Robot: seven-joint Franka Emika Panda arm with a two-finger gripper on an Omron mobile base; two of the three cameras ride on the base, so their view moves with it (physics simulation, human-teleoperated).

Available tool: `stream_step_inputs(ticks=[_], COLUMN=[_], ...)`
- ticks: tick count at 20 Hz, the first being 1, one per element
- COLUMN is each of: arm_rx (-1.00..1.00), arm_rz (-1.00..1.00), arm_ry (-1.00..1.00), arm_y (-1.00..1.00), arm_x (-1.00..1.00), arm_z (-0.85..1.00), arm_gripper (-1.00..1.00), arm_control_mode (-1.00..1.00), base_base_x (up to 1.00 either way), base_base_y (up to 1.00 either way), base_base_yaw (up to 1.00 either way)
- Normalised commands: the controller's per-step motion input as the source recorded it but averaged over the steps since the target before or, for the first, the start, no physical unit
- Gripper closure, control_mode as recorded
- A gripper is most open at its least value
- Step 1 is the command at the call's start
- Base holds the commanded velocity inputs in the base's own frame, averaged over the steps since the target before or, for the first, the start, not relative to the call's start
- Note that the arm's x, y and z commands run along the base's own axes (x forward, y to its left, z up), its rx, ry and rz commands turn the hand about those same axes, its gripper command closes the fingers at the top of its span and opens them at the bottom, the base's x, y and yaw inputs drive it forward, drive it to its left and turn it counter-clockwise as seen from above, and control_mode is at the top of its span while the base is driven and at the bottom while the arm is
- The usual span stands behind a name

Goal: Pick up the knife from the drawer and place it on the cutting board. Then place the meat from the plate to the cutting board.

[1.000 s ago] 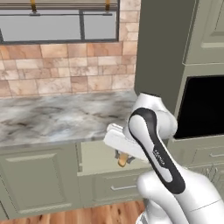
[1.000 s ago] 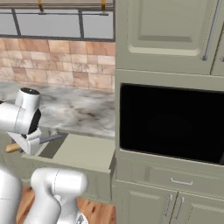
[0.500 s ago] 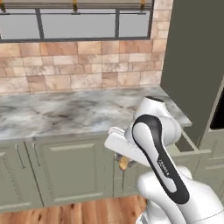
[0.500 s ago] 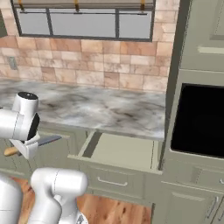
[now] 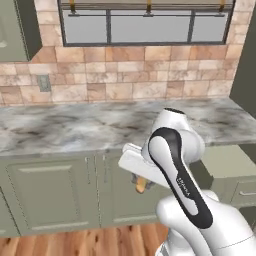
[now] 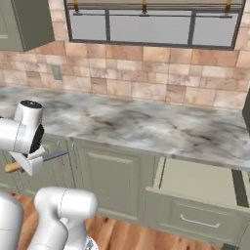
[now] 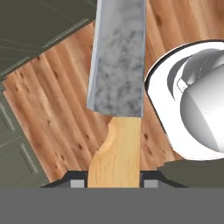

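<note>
The whole picture has slid sideways since the earlier pictures, so the cameras have moved with the base, not the things. In the left base view the dark oven is gone off the right edge and a long window (image 5: 145,22) now spans the top. In the right base view the open drawer (image 6: 200,183) has passed from lower centre to lower right, and the marble counter (image 6: 146,127) now runs across the middle.

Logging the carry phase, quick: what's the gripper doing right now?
Gripper: shut on the knife, holding it by the wooden handle.
</note>
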Motion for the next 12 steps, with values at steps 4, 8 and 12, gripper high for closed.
stream_step_inputs(ticks=[4, 8, 12], arm_rx=[0.0, 0.0, 0.0], arm_rz=[0.0, 0.0, 0.0], arm_ry=[0.0, 0.0, 0.0], arm_y=[0.0, 0.0, 0.0], arm_x=[0.0, 0.0, 0.0], arm_z=[0.0, 0.0, 0.0], arm_gripper=[1.0, 1.0, 1.0], arm_control_mode=[1.0, 1.0, 1.0], base_base_x=[0.0, 0.0, 0.05], base_base_y=[0.92, 0.55, 0.51], base_base_yaw=[0.27, 0.45, 0.48])
